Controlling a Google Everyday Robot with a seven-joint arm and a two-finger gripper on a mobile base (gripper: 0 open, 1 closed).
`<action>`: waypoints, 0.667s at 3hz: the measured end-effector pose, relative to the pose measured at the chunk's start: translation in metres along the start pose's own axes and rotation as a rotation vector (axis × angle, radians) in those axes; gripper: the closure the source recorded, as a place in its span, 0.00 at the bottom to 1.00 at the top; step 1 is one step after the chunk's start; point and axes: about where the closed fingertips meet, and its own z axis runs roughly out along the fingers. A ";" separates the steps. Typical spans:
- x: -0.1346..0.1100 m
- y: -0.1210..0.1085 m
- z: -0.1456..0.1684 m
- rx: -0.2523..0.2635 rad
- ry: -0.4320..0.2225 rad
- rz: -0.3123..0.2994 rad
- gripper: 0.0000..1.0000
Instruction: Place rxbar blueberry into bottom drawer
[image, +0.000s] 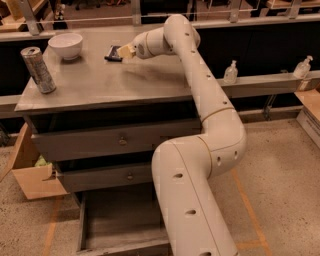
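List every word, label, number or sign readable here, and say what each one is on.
No text can be read anywhere.
Tall silver can: markings too blurred to read.
Small dark flat snack bar, beside the end effector at the back of the grey cabinet top: pale label patch unreadable.
Clear pump bottles: no legible labels.

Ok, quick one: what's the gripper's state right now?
Gripper: at the snack bar on the cabinet top; open or closed cannot be told.
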 end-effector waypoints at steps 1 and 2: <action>-0.011 0.000 0.017 0.051 0.009 0.002 0.63; -0.009 -0.003 0.034 0.088 0.020 0.046 0.39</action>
